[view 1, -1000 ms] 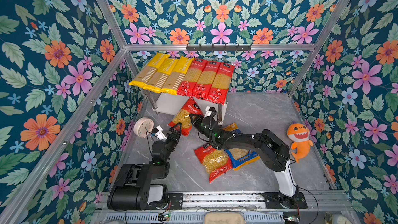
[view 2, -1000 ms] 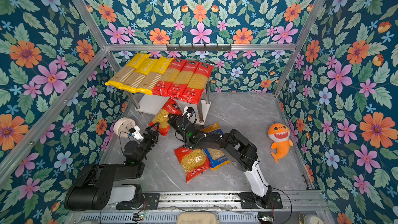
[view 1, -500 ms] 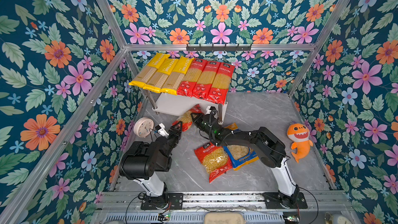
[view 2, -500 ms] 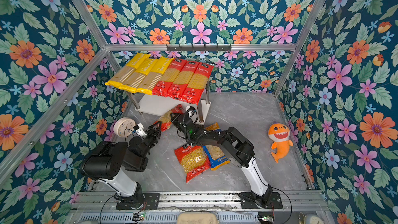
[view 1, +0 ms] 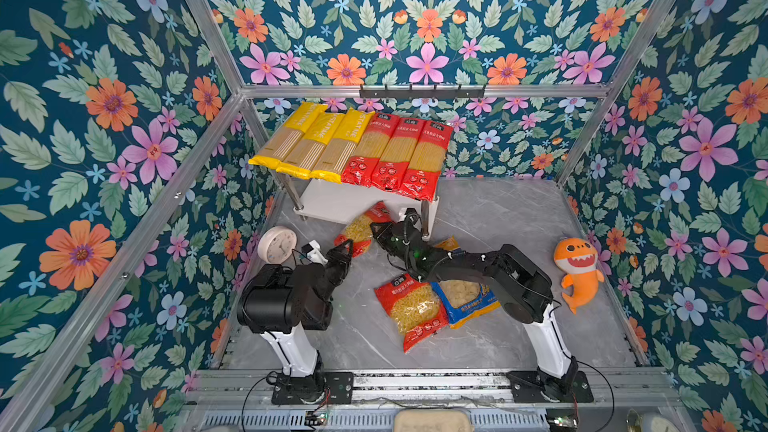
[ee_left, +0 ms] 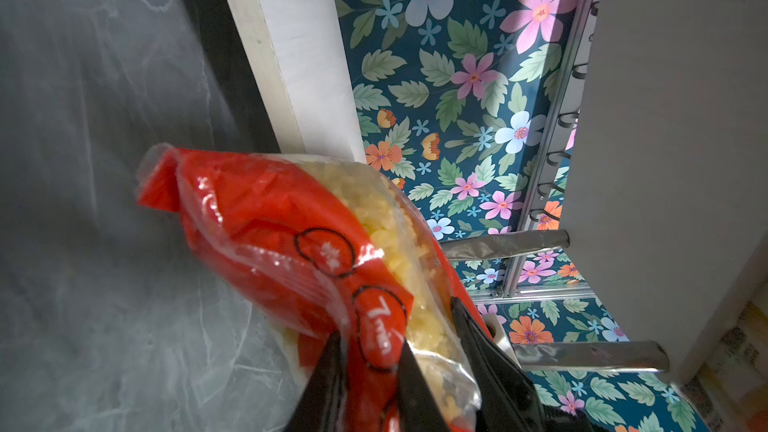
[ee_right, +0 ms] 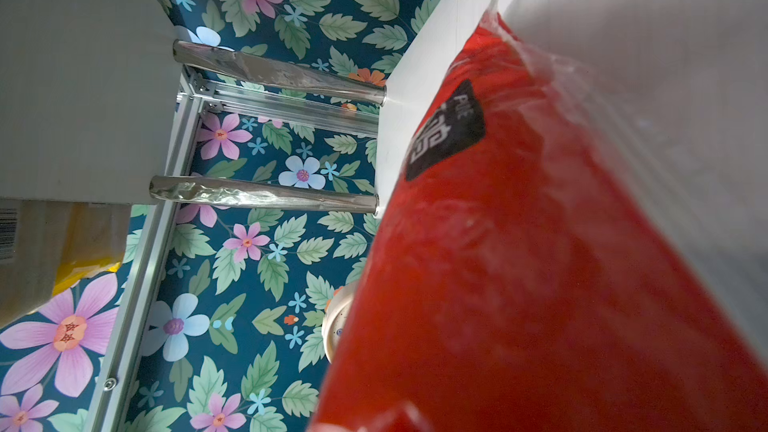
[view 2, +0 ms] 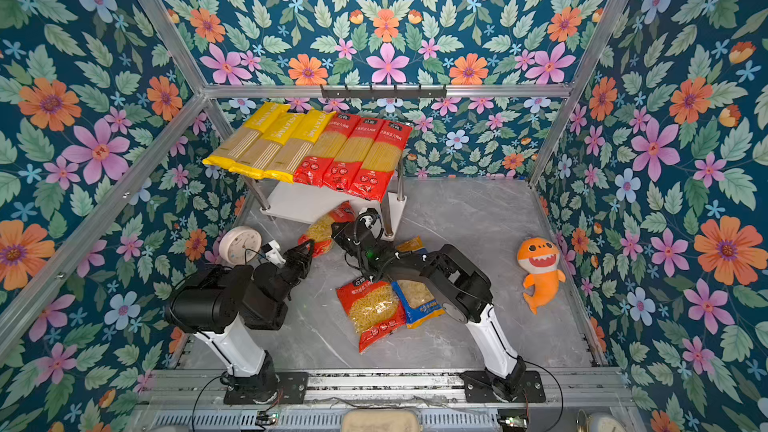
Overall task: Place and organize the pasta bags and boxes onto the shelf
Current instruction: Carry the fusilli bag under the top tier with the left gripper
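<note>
At the shelf [view 1: 332, 201] front, the red short-pasta bag [view 1: 360, 229] slants, its logo end against the lower board and its other end pinched in the narrow left fingers [ee_left: 328, 380]. Only the left wrist view shows that pinch; whether the right fingers [view 1: 379, 228] grip is unclear.

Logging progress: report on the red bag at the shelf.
Left gripper pinches red bag; right gripper: grip unclear. Bag top reaches lower shelf. Chrome leg close.

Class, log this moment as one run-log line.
left tool: grips red bag | right tool: same bag | bag end: on lower board | top board: six packs
</note>
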`<move>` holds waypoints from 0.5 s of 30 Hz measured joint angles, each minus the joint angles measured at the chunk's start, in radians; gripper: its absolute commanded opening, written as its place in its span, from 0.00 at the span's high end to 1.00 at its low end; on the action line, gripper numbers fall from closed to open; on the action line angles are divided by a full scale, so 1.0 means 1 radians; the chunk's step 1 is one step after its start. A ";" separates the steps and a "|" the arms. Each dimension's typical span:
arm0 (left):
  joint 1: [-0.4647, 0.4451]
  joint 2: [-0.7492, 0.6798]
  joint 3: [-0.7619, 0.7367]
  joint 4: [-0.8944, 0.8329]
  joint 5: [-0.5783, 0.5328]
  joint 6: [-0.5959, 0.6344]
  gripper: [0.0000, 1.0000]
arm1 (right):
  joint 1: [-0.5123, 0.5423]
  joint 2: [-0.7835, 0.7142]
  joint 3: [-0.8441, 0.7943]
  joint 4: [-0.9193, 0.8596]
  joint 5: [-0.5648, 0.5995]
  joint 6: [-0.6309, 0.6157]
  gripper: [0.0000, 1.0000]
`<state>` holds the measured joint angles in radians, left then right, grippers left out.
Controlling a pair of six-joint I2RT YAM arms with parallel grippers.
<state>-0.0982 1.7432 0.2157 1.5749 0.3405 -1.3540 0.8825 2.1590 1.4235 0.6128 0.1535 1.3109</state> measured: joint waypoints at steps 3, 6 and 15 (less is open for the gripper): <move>0.000 -0.034 0.000 -0.004 0.002 0.000 0.89 | -0.002 0.010 0.029 -0.003 -0.015 -0.013 0.95; 0.002 -0.079 0.001 -0.010 -0.002 0.016 0.91 | -0.001 0.022 0.065 0.002 -0.028 -0.051 0.97; 0.027 -0.193 0.071 -0.137 -0.019 0.142 0.92 | -0.012 0.086 0.198 0.025 -0.074 -0.174 0.94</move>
<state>-0.0711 1.5497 0.2871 1.4380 0.3214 -1.2121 0.8703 2.2448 1.6211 0.6380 0.0799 1.1370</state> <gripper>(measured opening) 0.097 0.076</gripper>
